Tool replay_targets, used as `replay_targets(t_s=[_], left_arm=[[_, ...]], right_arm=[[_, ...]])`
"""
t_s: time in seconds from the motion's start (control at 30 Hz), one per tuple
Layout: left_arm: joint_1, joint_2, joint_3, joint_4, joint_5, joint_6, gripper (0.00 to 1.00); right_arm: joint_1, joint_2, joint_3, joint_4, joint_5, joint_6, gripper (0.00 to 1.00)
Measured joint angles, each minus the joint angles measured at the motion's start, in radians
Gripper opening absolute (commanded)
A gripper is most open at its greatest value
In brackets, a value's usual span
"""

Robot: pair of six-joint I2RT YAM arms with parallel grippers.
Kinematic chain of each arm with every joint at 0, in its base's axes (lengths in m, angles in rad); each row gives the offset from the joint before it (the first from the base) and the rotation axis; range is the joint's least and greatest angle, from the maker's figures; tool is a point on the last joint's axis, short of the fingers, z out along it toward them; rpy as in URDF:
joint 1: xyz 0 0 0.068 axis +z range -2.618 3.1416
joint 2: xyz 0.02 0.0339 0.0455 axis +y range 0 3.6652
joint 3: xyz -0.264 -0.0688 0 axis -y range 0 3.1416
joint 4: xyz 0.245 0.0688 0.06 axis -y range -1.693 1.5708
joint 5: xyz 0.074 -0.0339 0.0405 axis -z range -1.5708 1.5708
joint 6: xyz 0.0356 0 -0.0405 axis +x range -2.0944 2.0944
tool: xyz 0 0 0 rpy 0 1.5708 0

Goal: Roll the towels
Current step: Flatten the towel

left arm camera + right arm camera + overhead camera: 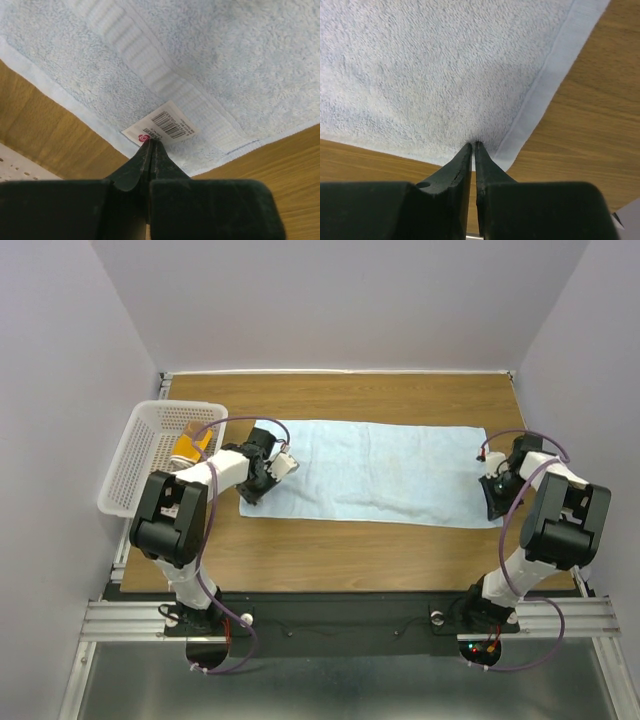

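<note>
A light blue towel (380, 470) lies spread flat across the wooden table. My left gripper (249, 495) is at its near left corner, with the jaws pinched together on the hem beside the white barcode label (167, 125). In the left wrist view the gripper (151, 142) has its tips on the label's corner, over the blue towel (225, 65). My right gripper (492, 508) is at the near right corner. In the right wrist view the gripper (472, 145) nips the towel (420, 65), which puckers slightly there. A mustard-yellow towel (192, 445) sits in the basket.
A white perforated basket (135, 460) stands at the table's left edge, close to my left arm, and its rim (15, 167) shows in the left wrist view. Bare wood (350, 550) lies between the towel and the arm bases. Walls close in on three sides.
</note>
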Motion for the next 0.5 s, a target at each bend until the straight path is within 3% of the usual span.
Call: replay_targets(t_s=[0.27,0.5], left_arm=[[0.038,-0.016,-0.02,0.025,-0.008,0.012,0.04],[0.042,-0.02,0.033,-0.046,0.055,0.015,0.09]], right_arm=[[0.004,-0.06,-0.065,0.079,0.088,-0.015,0.12],[-0.006,-0.075,-0.019,-0.021,0.0,-0.052,0.22]])
